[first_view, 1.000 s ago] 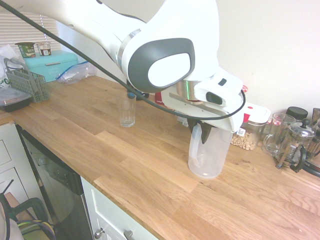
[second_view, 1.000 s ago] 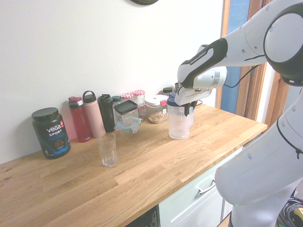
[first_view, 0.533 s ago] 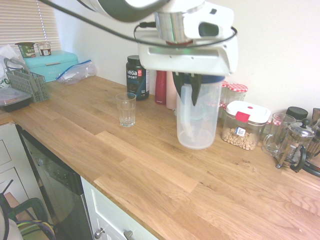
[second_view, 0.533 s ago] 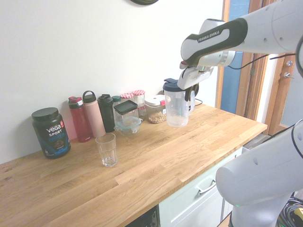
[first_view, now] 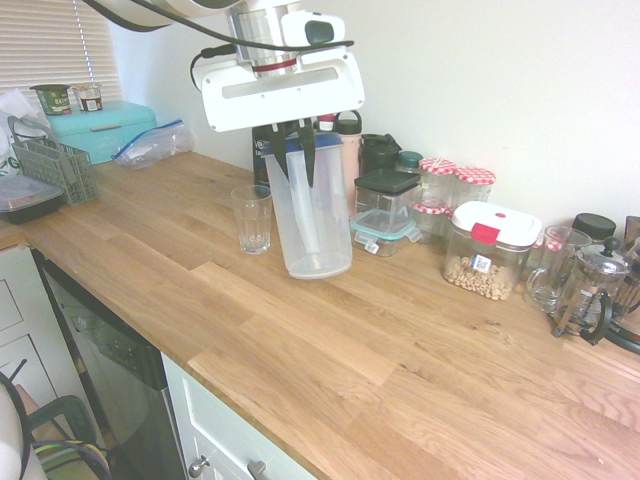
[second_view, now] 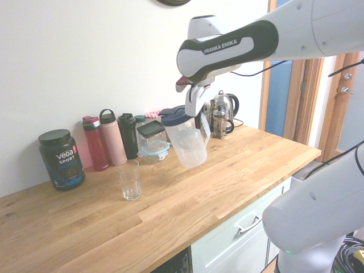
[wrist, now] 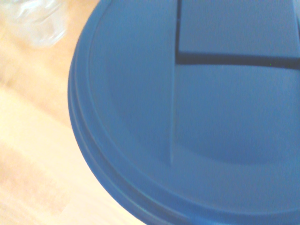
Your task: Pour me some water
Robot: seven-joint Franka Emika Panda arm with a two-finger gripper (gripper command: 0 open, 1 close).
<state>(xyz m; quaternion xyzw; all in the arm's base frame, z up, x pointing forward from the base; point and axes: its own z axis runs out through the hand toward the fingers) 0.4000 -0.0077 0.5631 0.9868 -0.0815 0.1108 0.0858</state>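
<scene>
While the gripper [first_view: 298, 150] was clamped on the handle of a translucent plastic jug with a blue lid [first_view: 312, 222], the jug hung slightly tilted above the wooden table [first_view: 330, 340], near a clear ribbed glass [first_view: 252, 220]; its water was too faint to make out.

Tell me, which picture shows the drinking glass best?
The second exterior view: the glass stands alone on the counter, whole and unblocked. The first exterior view shows the glass too, right beside the tilted jug in the gripper. The wrist view catches only a blurry corner of it.
</scene>
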